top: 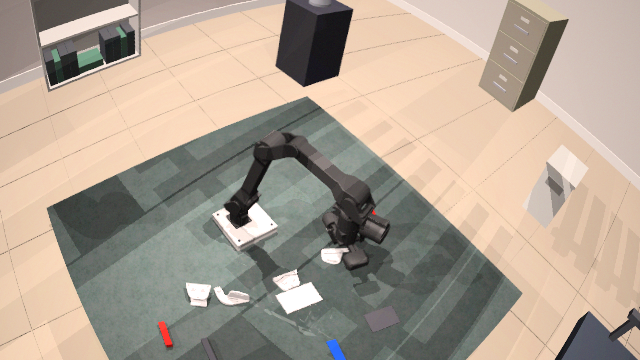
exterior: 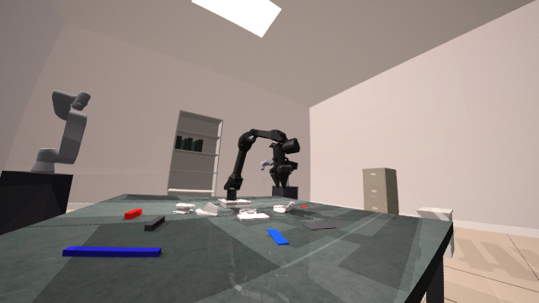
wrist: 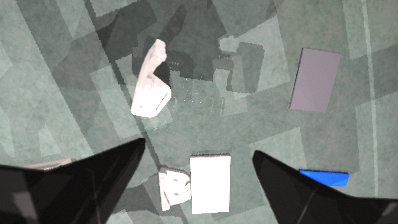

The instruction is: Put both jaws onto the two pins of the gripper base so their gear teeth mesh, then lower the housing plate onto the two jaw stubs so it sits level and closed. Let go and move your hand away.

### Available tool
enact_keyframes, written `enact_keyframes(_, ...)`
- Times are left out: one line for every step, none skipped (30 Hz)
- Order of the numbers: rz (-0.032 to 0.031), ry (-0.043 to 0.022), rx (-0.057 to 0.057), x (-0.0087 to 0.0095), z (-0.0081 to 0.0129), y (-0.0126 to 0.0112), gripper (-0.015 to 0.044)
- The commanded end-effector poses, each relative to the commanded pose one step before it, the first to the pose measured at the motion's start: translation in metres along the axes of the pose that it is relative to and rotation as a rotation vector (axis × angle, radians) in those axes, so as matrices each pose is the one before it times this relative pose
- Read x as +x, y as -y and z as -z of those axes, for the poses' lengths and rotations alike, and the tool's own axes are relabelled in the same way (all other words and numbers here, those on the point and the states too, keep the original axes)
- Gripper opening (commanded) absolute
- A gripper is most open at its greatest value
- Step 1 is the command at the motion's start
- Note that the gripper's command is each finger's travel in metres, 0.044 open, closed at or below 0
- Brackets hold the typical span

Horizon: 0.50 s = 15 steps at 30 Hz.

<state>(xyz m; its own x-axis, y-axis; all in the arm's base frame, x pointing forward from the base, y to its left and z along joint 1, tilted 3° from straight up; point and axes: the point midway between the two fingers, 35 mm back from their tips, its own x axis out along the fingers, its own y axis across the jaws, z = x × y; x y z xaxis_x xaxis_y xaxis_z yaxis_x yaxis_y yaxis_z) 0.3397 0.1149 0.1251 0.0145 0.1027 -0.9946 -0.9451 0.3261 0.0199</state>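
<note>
My gripper [exterior: 280,186] [wrist: 200,149] is open and empty, pointing down high above the table. One curved white jaw [top: 330,256] [exterior: 283,207] [wrist: 151,100] lies below it, partly covered by the gripper in the top view. The other curved white jaw [top: 234,298] [exterior: 207,210] lies farther left. A white part with small raised features [top: 287,280] [wrist: 175,187] lies against a flat white rectangle [top: 299,298] [exterior: 253,216] [wrist: 210,185]. Another white part [top: 198,292] [exterior: 184,208] lies at the left. I cannot tell which white part is the gripper base and which the housing plate.
A grey flat rectangle [top: 382,319] [exterior: 320,226] [wrist: 315,80] and a blue bar [top: 336,350] [exterior: 278,236] [wrist: 325,178] lie to the right. A red bar [top: 165,334] [exterior: 133,214], a dark bar [top: 209,349] [exterior: 155,224] and a long blue bar [exterior: 111,252] lie at the left.
</note>
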Motion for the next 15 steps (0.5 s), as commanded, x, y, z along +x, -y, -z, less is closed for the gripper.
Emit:
enact_keyframes(0.01732, -0.0107, 0.0317, -0.00218, 0.03015, 0.01514, 0.044)
enact_keyframes(0.00266, -0.00373, 0.0115, 0.00004, 0.00959, 0.0045, 0.044)
enact_keyframes(0.00249, -0.00377, 0.0115, 0.00008, 0.00964, 0.0043, 0.044)
enact_keyframes(0.00232, -0.00382, 0.0115, 0.00012, 0.00968, 0.0041, 0.044)
enact_keyframes(0.00214, -0.00385, 0.0115, 0.00016, 0.00972, 0.0039, 0.044)
enact_keyframes(0.00197, -0.00389, 0.0115, 0.0002, 0.00976, 0.0037, 0.044)
enact_keyframes(0.00179, -0.00391, 0.0115, 0.00024, 0.00979, 0.00349, 0.044)
enact_keyframes(0.00162, -0.00394, 0.0115, 0.00028, 0.00981, 0.00329, 0.044)
enact_keyframes(0.00144, -0.00395, 0.0115, 0.00032, 0.00983, 0.00309, 0.044)
enact_keyframes(0.00126, -0.00397, 0.0115, 0.00036, 0.00985, 0.00289, 0.044)
enact_keyframes(0.00109, -0.00397, 0.0115, 0.0004, 0.00987, 0.00269, 0.044)
enact_keyframes(0.00091, -0.00398, 0.0115, 0.00044, 0.00988, 0.00249, 0.044)
enact_keyframes(0.00074, -0.00398, 0.0115, 0.00048, 0.00988, 0.00229, 0.044)
enact_keyframes(0.00056, -0.00397, 0.0115, 0.00052, 0.00988, 0.00208, 0.044)
enact_keyframes(0.00038, -0.00396, 0.0115, 0.00056, 0.00988, 0.00189, 0.044)
